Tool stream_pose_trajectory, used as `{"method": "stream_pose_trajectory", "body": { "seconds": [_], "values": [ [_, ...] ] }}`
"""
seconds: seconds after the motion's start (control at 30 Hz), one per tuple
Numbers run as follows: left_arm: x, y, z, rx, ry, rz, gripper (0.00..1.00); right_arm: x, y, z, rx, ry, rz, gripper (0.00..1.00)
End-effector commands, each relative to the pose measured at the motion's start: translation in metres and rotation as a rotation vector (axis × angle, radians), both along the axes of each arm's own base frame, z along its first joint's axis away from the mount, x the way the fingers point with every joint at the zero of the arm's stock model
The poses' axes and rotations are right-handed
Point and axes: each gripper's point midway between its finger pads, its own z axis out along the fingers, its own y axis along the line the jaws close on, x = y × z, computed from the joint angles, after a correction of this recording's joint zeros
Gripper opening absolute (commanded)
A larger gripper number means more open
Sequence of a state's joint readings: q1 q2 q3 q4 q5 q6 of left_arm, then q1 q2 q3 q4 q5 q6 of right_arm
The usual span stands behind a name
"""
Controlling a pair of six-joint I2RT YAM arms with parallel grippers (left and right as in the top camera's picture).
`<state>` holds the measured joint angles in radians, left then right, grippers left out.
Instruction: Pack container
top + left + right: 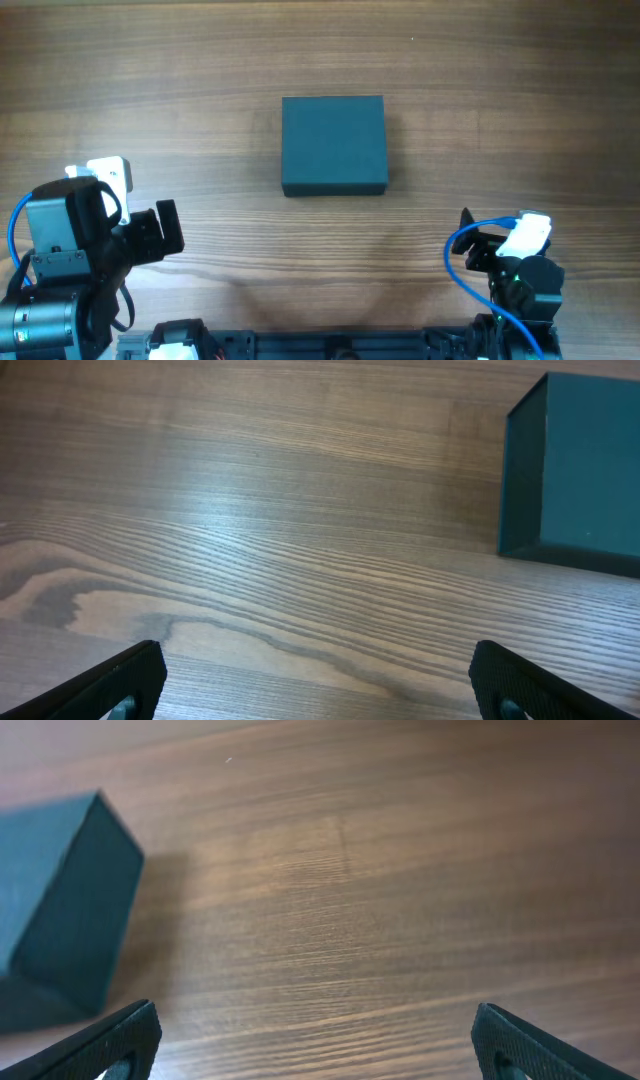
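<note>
The container (333, 144) is a dark teal box with its lid shut, standing at the middle of the wooden table. It shows at the upper right of the left wrist view (580, 465) and at the left edge of the right wrist view (60, 900). My left gripper (165, 228) is open and empty at the front left, well apart from the box; its fingers frame bare wood (320, 680). My right gripper (468, 240) is open and empty at the front right, also apart from the box (315, 1040).
The wooden table (500, 100) carries only the box. The arm bases and a blue cable (462, 262) sit along the front edge.
</note>
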<state>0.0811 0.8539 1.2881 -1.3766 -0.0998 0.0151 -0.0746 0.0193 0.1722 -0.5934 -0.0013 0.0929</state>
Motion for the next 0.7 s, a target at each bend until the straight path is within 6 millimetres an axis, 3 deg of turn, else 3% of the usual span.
{"method": "stream_pose_trajectory", "body": {
  "seconds": [0.0, 0.67],
  "values": [
    [0.0004, -0.0008, 0.0002, -0.01, -0.004, 0.0, 1.0, 0.0009, 0.0093, -0.0029, -0.139, 0.0, 0.126, 1.0],
    [0.0004, -0.0008, 0.0002, -0.01, -0.004, 0.0, 1.0, 0.0009, 0.014, -0.0026, -0.09, -0.005, 0.133, 1.0]
  ]
}}
